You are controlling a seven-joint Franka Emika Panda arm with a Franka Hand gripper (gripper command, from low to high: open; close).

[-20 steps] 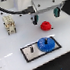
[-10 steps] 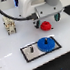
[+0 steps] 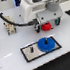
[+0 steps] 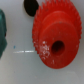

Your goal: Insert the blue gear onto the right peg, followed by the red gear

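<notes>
The blue gear [image 3: 44, 44] lies flat on the right part of the dark plate [image 3: 30, 56]. The right peg shows through its hub. A thin dark left peg [image 3: 31, 50] stands bare. The red gear [image 3: 45, 26] lies on the white table behind the plate, right under my gripper [image 3: 46, 25]. Dark fingers [image 3: 37, 28] show on either side of it, apart, so the gripper looks open around the gear. In the wrist view the red gear [image 4: 52, 30] fills most of the picture, its hub hole [image 4: 58, 47] facing the camera. A finger shows at the left edge there.
A small cream fixture [image 3: 9, 29] stands on the table at the exterior view's left, with a black cable [image 3: 18, 23] running from it to the arm. A dark round spot [image 4: 31, 6] and a greenish edge [image 4: 1, 30] appear in the wrist view.
The arm has moved down over the red gear, which now sits between the fingers. The blue gear has stayed on the plate.
</notes>
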